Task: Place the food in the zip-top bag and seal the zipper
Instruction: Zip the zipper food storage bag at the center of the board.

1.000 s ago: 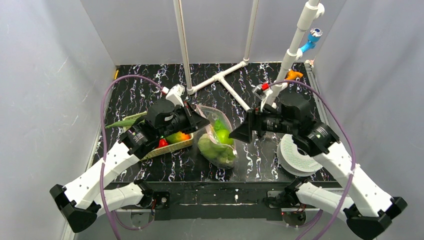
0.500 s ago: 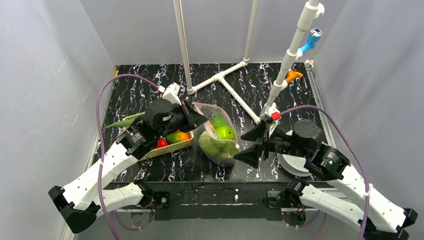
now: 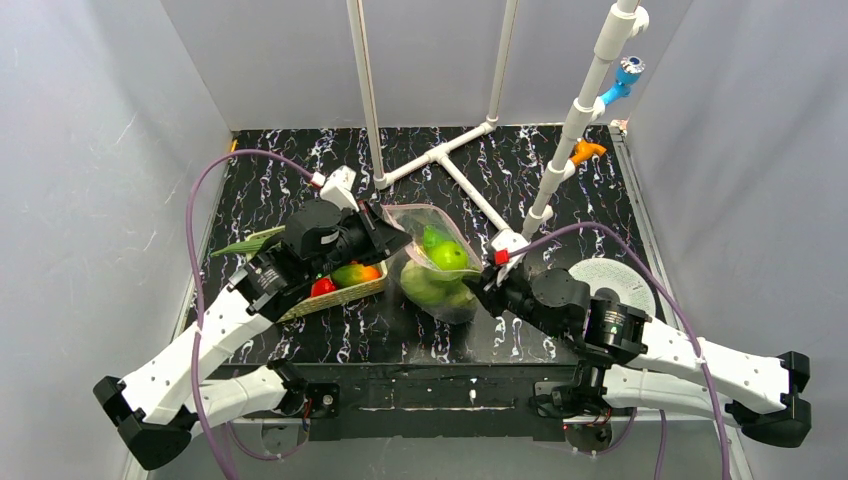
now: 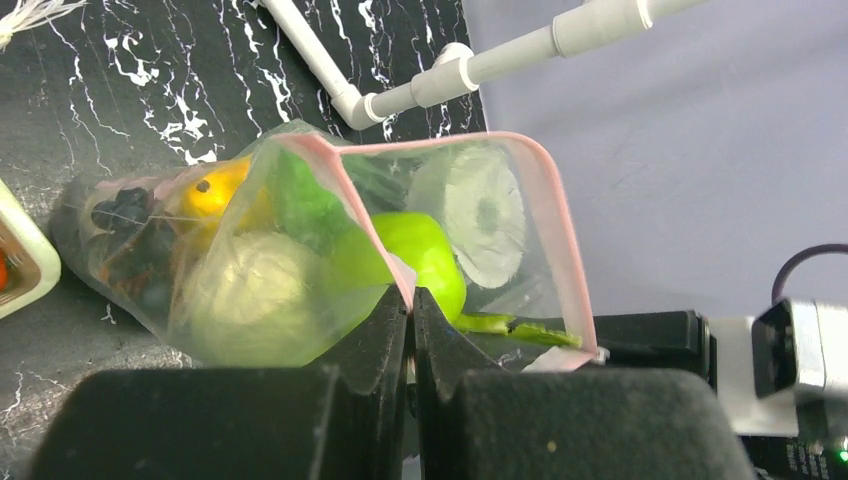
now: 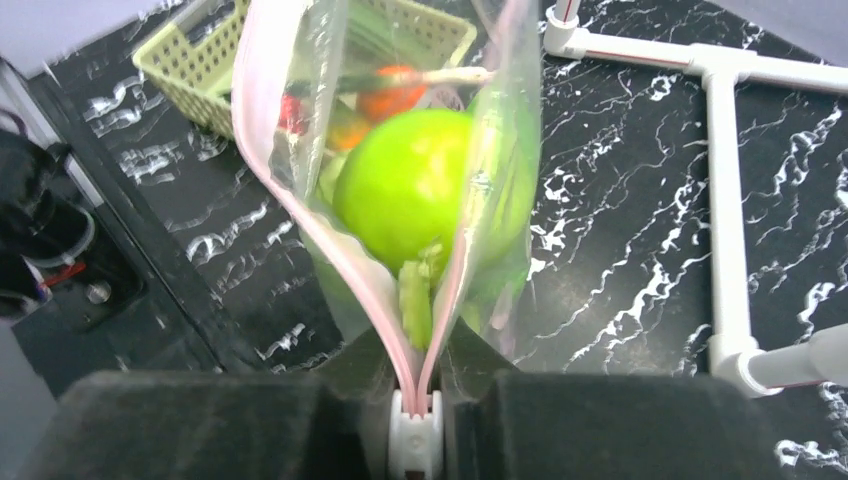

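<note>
1. The zip-top bag (image 3: 437, 290) lies mid-table, with the apple (image 3: 449, 257) inside it.
2. The basket (image 3: 345, 294) sits just left of the bag, and the pipe frame (image 3: 445, 158) stands behind.
3. The left gripper (image 3: 398, 239) pinches the bag's left edge, the right gripper (image 3: 485, 286) its right.

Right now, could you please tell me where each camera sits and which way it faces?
Top view: above and behind the arms, looking down at the table; both arms show, left pincer and right pincer pinching the bag.
Left wrist: on the left arm, facing the bag's open mouth past its own fingers.
Right wrist: on the right arm, facing into the bag toward the basket, past its own fingers.
Shared: both wrist views show the green apple in the bag.
</note>
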Tool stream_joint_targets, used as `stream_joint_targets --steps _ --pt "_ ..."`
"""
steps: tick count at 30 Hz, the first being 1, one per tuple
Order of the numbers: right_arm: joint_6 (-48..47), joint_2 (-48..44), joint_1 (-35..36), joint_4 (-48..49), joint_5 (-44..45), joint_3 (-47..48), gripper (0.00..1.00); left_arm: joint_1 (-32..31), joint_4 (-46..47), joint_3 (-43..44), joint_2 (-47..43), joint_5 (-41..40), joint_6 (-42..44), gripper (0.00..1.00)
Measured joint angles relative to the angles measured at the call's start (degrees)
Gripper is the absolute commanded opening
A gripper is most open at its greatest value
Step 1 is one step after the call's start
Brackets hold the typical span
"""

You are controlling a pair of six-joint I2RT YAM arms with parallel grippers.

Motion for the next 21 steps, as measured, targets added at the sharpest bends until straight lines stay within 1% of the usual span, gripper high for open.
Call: stream_joint_targets --steps 1,3,5,8,10,11,13,16,18,21 --pt "-0.24 -0.04 0.00 0.63 0.74 0.02 0.01 0.00 -0.09 0.00 -0.26 -0.04 0.20 0.00" --pt "0.22 -0.13 -0.07 1.70 1.53 0.02 0.01 0.00 -0.33 0.00 -0.98 -0.13 1.22 0.00" --pt "0.15 -0.46 -0.15 2.25 1.46 0.02 0.01 0.00 -0.59 0.00 -1.86 -0.24 3.21 0.08" --pt "0.26 -1.49 -1.70 2.54 -0.13 0.02 0.01 0.00 -0.85 0.68 -2.75 0.55 8.63 0.26" --pt "0.63 -2.08 -4.59 2.10 -3.41 0.13 0.01 0.00 -1.03 2.40 -2.84 2.36 13.94 0.39" --pt "1.01 -2.29 -6.64 1.77 -5.57 0.24 0.01 0.00 -1.05 3.56 -2.84 3.85 17.35 0.44" --pt "1.77 -2.32 -11.61 1.25 -11.15 0.55 0.01 0.07 -1.14 6.05 -2.71 8.04 24.13 0.49" --pt "3.04 -1.60 -17.84 1.07 -19.89 1.09 0.01 0.07 -0.52 9.75 -2.01 17.16 33.88 0.55" --pt "3.63 -0.81 -19.58 0.96 -24.68 1.62 0.01 0.07 0.92 10.91 -0.87 24.17 39.47 0.59" --pt "4.07 0.02 -20.85 0.04 -30.91 2.47 0.01 -0.09 3.04 11.26 2.19 34.27 47.50 0.61"
